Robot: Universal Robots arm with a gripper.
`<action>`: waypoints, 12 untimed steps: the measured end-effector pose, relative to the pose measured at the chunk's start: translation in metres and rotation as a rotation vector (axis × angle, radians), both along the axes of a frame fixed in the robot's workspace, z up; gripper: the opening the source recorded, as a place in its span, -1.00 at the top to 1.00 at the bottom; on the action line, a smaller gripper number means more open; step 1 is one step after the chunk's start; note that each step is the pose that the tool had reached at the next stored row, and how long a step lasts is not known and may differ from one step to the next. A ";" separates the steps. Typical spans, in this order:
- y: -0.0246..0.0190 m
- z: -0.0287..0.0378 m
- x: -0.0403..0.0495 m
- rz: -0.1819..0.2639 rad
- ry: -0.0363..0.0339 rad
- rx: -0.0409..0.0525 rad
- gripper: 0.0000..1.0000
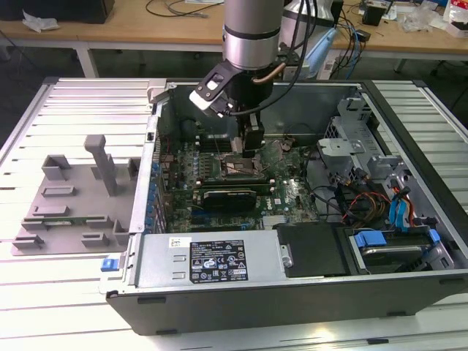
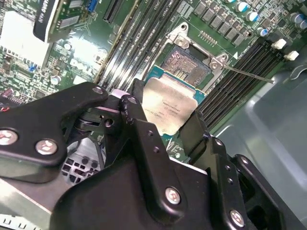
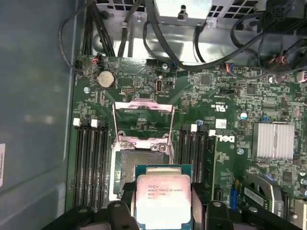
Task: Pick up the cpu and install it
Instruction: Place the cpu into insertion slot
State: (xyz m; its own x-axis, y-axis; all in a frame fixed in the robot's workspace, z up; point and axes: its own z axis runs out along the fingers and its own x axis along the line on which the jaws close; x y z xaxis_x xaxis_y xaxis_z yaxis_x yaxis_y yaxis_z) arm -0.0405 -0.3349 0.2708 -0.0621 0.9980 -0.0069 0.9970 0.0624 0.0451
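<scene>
Exterior view first: the arm (image 1: 252, 33) reaches down into the open computer case (image 1: 256, 307) on the slatted worktop (image 1: 73, 292), and its tool (image 1: 252, 139) hangs low over the circuit board (image 1: 281, 197), blocking any sight of the chip from here. In the first wrist view, the cpu (image 3: 163, 199) sits clamped in the tool (image 3: 163, 211), a black finger (image 3: 125, 201) pressed to each of two opposite edges. Its near edge is cut off by the frame. The bare socket (image 3: 139, 160) lies just beyond it, the chip overlapping the socket's near rim; whether they touch, I can't tell. The socket's hinged frame (image 3: 142, 117) stands raised, leaving the opening uncovered. Memory slots (image 3: 91, 163) run close along both sides, so room there is tight. In the second wrist view, the tool's (image 2: 165, 120) black links cover one corner of the cpu (image 2: 170, 108), with the socket (image 2: 189, 64) just past its far edge.
</scene>
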 end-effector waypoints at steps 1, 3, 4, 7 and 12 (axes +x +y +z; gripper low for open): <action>0.0006 -0.0022 0.0000 0.000 0.0001 -0.0001 -0.09; 0.0009 -0.0052 0.0001 0.000 0.0001 -0.0001 -0.09; 0.0011 -0.0083 0.0000 0.000 0.0001 -0.0001 -0.09; 0.0018 -0.0144 0.0000 0.000 0.0001 -0.0001 -0.09; 0.0091 -0.0294 0.0000 0.000 0.0001 -0.0001 -0.09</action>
State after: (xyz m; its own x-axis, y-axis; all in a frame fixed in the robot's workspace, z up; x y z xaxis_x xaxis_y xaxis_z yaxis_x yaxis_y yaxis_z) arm -0.0405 -0.3258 0.2413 -0.0625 0.9980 -0.0070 0.9970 0.0628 0.0450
